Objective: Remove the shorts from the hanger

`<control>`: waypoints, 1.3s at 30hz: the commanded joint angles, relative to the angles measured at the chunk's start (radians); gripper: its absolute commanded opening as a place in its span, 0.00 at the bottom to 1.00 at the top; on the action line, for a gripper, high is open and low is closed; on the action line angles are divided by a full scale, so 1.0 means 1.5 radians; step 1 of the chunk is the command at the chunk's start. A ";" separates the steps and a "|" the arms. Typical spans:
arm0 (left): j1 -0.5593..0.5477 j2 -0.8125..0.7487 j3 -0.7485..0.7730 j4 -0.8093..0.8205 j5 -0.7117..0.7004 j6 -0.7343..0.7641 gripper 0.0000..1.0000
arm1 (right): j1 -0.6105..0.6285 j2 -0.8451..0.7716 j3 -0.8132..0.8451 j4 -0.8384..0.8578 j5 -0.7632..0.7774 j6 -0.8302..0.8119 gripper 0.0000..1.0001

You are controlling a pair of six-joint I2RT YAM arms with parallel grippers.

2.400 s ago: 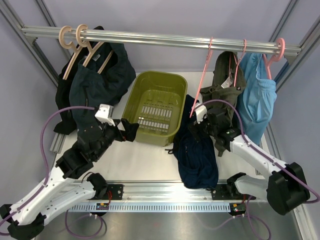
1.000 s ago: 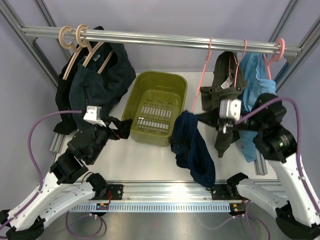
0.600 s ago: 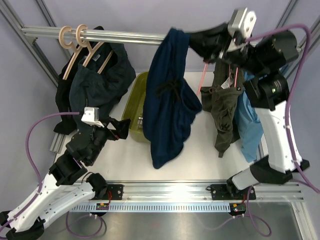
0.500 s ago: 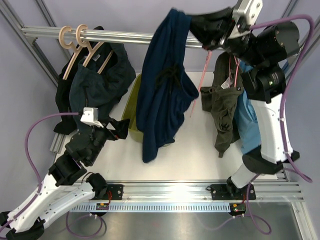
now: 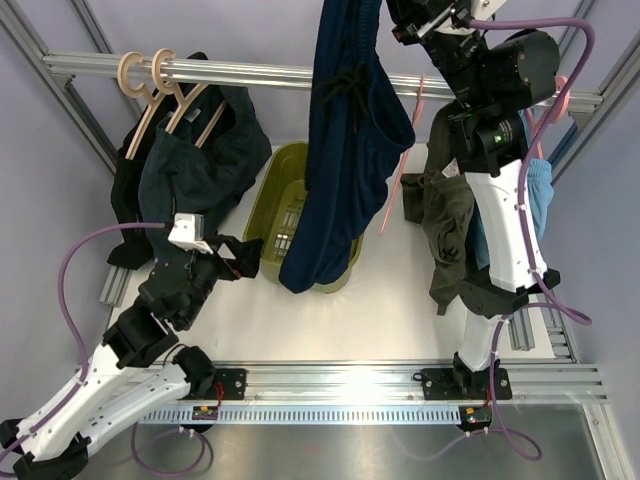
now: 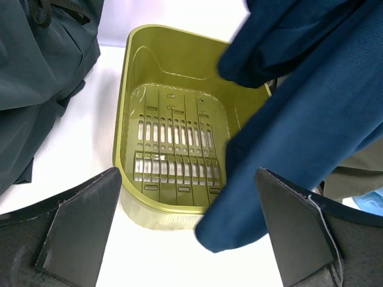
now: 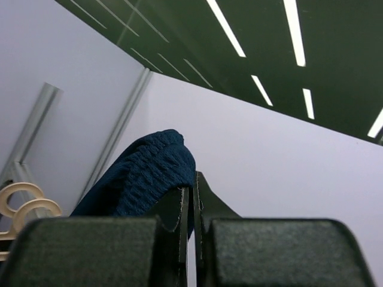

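The dark navy shorts hang free in the air from the top of the overhead view, their lower end dangling over the green basket. My right gripper, raised above the rail, is shut on their waistband. In the right wrist view the fingertips pinch the ribbed shorts. The thin pink hanger hangs bare from the rail, just right of the shorts. My left gripper is open beside the basket's near left side. In its own view the left gripper frames the basket and the shorts.
An olive-green garment and a light blue garment hang at the right of the rail. Dark teal garments on wooden hangers hang at the left. Frame posts stand at both sides.
My right arm has swung up from table height to above the rail, carrying the shorts off the table and leftward over the basket. The left arm has barely moved.
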 commanded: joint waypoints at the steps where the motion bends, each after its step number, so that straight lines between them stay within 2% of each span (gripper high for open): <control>1: 0.000 0.011 0.000 0.050 -0.008 -0.001 0.99 | 0.006 -0.013 0.001 0.075 0.055 -0.033 0.00; 7: 0.001 0.014 -0.001 0.055 -0.003 -0.002 0.99 | 0.020 -0.090 -0.209 0.069 -0.018 -0.069 0.00; 11: 0.001 0.009 -0.005 0.049 -0.004 -0.003 0.99 | 0.030 -0.132 -0.350 0.067 -0.031 -0.106 0.00; 14: 0.001 0.003 -0.007 0.048 -0.004 -0.002 0.99 | 0.036 -0.152 -0.411 0.060 -0.034 -0.127 0.00; 19: 0.000 0.004 -0.008 0.050 -0.006 0.000 0.99 | 0.056 -0.160 -0.457 -0.026 -0.043 -0.167 0.00; 30: 0.001 -0.012 -0.010 0.033 -0.008 0.000 0.99 | 0.063 -0.214 -0.620 -0.148 0.010 -0.154 0.02; 31: 0.000 -0.013 -0.011 0.033 -0.007 -0.001 0.99 | 0.063 -0.217 -0.622 -0.172 0.004 -0.153 0.06; 32: 0.001 -0.013 -0.013 0.034 -0.007 0.000 0.99 | 0.063 -0.219 -0.620 -0.225 -0.002 -0.152 0.20; 35: 0.001 -0.008 -0.013 0.035 -0.005 0.000 0.99 | 0.063 -0.235 -0.625 -0.294 -0.027 -0.144 0.34; 36: 0.001 -0.006 -0.013 0.037 -0.003 0.000 0.99 | 0.063 -0.249 -0.628 -0.306 -0.052 -0.148 0.47; 39: 0.000 0.002 -0.010 0.041 0.004 0.000 0.99 | 0.063 -0.268 -0.613 -0.392 -0.120 -0.162 0.76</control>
